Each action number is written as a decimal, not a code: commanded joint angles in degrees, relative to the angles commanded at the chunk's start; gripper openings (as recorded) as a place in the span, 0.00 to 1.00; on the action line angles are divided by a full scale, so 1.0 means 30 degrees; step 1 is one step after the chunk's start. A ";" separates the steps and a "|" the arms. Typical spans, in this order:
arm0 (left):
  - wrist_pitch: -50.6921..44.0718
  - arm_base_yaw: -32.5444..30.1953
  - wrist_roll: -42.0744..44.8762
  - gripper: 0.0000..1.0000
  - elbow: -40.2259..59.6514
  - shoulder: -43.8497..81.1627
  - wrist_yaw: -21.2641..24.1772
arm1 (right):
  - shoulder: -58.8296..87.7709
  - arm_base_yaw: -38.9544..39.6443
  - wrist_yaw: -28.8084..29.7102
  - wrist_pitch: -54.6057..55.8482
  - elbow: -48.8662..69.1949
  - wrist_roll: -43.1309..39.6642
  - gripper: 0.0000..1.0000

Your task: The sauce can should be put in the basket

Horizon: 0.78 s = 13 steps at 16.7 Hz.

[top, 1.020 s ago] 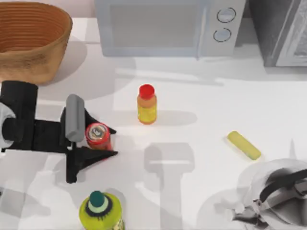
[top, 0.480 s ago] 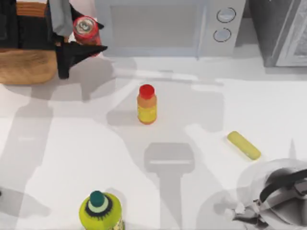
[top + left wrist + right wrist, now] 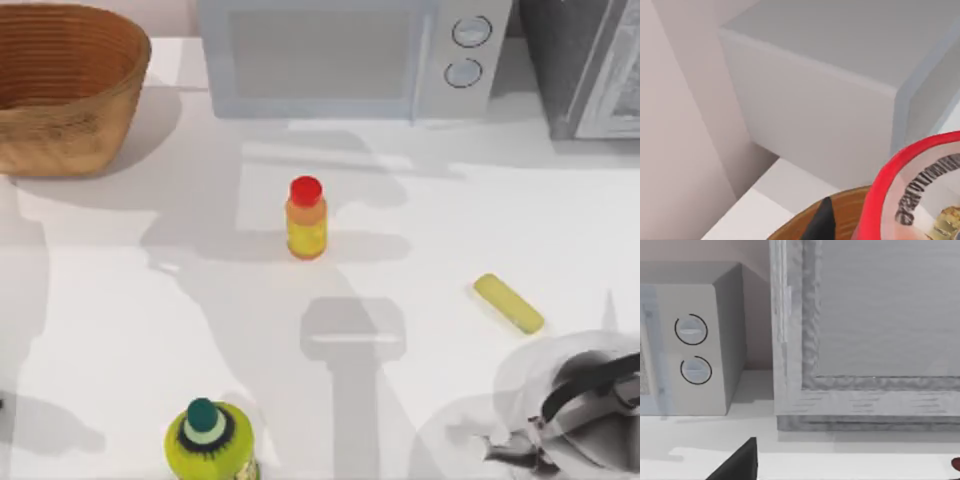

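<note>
Top view: the white table [image 3: 420,230] is seen from above, with a grey microwave [image 3: 350,55] at the back and a bigger grey box [image 3: 590,65] to its right. The basket [image 3: 65,85] is set at the back left corner. Half a second ago the left arm was seen over the basket with the sauce can held in it; now that arm is gone from this view, and only big shadows are left on the table. A grey kettle [image 3: 585,410] is stood at the front right, just as before.

An orange-yellow bottle [image 3: 306,217] with a red cap is stood upright near the middle. A lime-green bottle [image 3: 208,440] is stood at the front edge. A small yellow block [image 3: 508,303] is laid flat on the right side. None of these has moved.

In the left wrist view, the sauce can [image 3: 920,190] is seen very close, beside one dark fingertip [image 3: 822,222] of the left gripper. The basket's brown rim [image 3: 845,210] is seen just behind it. The can looks held, but the grip cannot be told for sure.

In the right wrist view, one dark finger [image 3: 740,462] is seen; open or closed cannot be told.
</note>
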 joint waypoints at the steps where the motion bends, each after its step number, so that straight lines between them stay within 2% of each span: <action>1: -0.0710 0.0629 -0.0535 0.00 0.0484 0.0060 -0.0078 | 0.0000 0.0000 0.0000 0.0000 0.0000 0.0000 1.00; 3: -0.1517 0.1362 -0.1222 0.00 0.0945 0.0091 -0.0168 | 0.0000 0.0000 0.0000 0.0000 0.0000 0.0000 1.00; 9: -0.1507 0.1379 -0.1304 0.00 0.0930 0.0043 -0.0191 | 0.0000 0.0000 0.0000 0.0000 0.0000 0.0000 1.00; 13: 0.0119 0.0971 -0.2136 0.00 0.0352 0.0248 -0.0722 | 0.0000 0.0000 0.0000 0.0000 0.0000 0.0000 1.00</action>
